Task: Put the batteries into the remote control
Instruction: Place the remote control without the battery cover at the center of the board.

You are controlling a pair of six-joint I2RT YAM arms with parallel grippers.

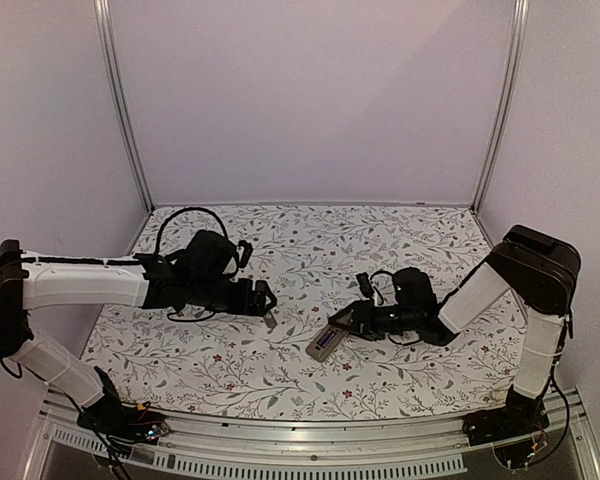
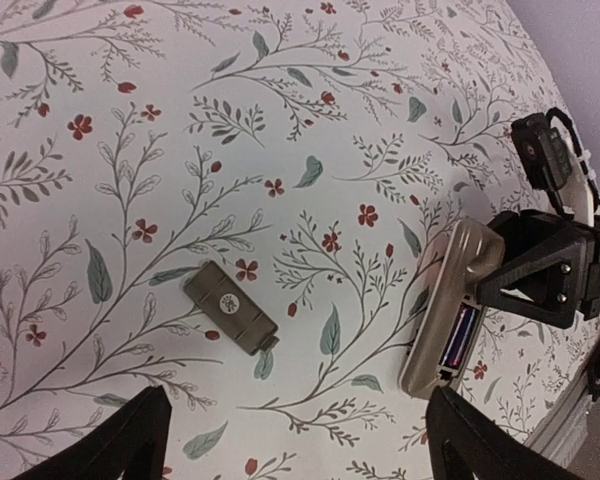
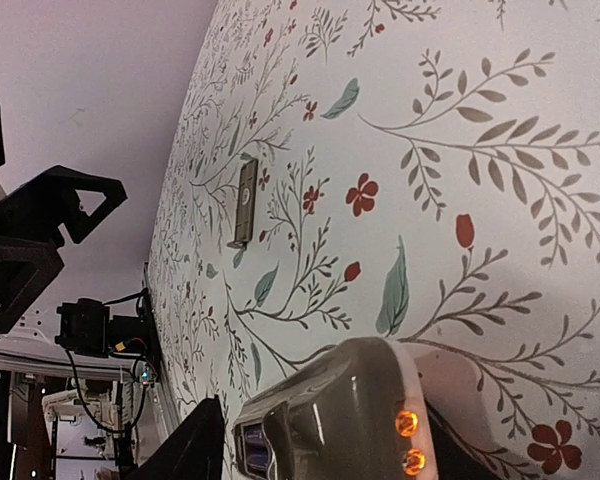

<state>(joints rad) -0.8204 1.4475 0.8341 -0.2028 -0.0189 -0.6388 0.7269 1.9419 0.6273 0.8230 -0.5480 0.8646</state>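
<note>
Note the right pincer [image 1: 350, 320] partly open at the remote control [image 1: 325, 342], its fingers around one rounded end. Find the rest of the bar projecting past the fingertips over the floral tablecloth [image 1: 400, 250], tan-grey back turned up. Contact of the free end with the cloth: not determinable. Observe the battery bay [image 2: 456, 345] open at that free end, the end farthest from the right pincer, with a blue-purple battery [image 2: 460, 338] seated inside. Number of cells in the bay: not resolvable.

Note the left pincer [image 2: 298, 400] spread wide, holding nothing, hovering above the cloth. Find the small flat grey cover piece [image 2: 230, 305] lying flat just ahead of its fingertips, within the span of the fingers, nearer one finger than the other, touching neither. Find the remote control ahead of the opposite finger and slightly outside it, well apart from the cover piece. Observe both pincers facing each other, near but apart, with the remote control between them.
</note>
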